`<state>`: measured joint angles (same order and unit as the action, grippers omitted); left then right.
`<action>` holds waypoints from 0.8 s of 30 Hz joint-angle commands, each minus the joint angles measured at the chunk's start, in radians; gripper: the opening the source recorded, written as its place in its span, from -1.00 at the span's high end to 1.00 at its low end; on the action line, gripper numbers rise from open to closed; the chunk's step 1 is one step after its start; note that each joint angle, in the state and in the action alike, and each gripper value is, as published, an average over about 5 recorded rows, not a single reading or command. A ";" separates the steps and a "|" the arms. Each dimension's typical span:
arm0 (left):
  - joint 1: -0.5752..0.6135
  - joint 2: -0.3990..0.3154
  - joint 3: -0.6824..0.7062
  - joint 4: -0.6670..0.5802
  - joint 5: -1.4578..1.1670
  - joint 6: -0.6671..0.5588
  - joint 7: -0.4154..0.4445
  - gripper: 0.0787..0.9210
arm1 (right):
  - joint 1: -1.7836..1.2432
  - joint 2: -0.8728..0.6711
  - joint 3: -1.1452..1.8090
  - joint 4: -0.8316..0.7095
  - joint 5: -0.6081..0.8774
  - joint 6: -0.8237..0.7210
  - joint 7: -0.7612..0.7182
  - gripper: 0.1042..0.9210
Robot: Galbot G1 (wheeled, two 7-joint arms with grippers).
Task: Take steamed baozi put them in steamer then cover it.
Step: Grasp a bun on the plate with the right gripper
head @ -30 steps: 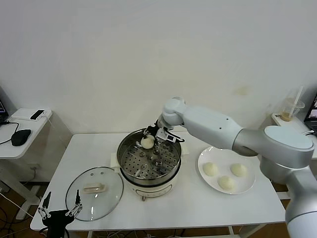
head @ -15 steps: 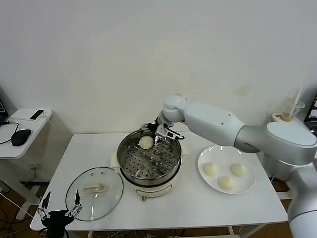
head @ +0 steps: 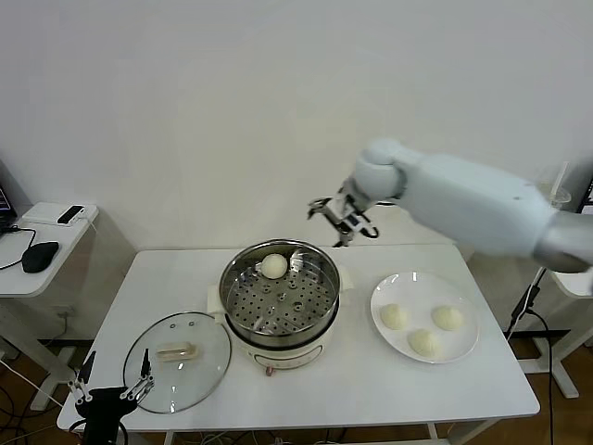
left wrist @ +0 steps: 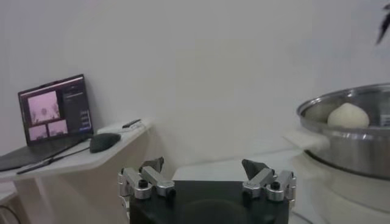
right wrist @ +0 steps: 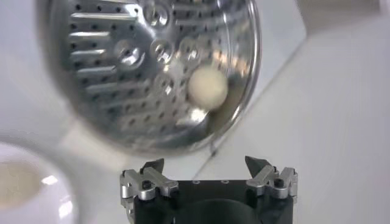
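Note:
The steel steamer [head: 281, 295] stands mid-table on its cream base. One baozi [head: 273, 266] lies on its perforated tray at the far side; it also shows in the right wrist view [right wrist: 208, 87] and the left wrist view [left wrist: 346, 114]. Three baozi [head: 395, 317] [head: 447, 318] [head: 423, 343] lie on a white plate [head: 468, 348] to the right. The glass cover [head: 177, 361] lies flat on the table at front left. My right gripper [head: 339, 219] is open and empty, raised above and behind the steamer's right rim. My left gripper [head: 111, 393] is open, held well above the table's front left edge.
A side table [head: 28, 269] at far left carries a mouse [head: 39, 256] and a phone [head: 69, 214]; a laptop [left wrist: 56, 114] shows in the left wrist view. A plastic cup with a straw [head: 547, 204] stands at far right. Bare tabletop lies in front of the steamer and plate.
My right gripper let go of the baozi on the steamer tray, then rose up and moved right, away from the pot. The baozi stays at the tray's far side. The left arm has risen slightly.

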<state>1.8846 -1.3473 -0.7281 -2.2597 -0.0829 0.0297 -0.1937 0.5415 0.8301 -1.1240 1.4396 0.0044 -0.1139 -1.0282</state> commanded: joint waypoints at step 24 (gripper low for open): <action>0.019 0.006 -0.028 -0.033 -0.006 0.008 0.006 -0.77 | -0.612 -0.179 0.366 -0.065 -0.116 -0.169 -0.012 -0.76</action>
<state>1.9001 -1.3417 -0.7532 -2.2896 -0.0874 0.0357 -0.1885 0.0549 0.5667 -0.8291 1.4794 -0.0825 -0.2662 -1.0394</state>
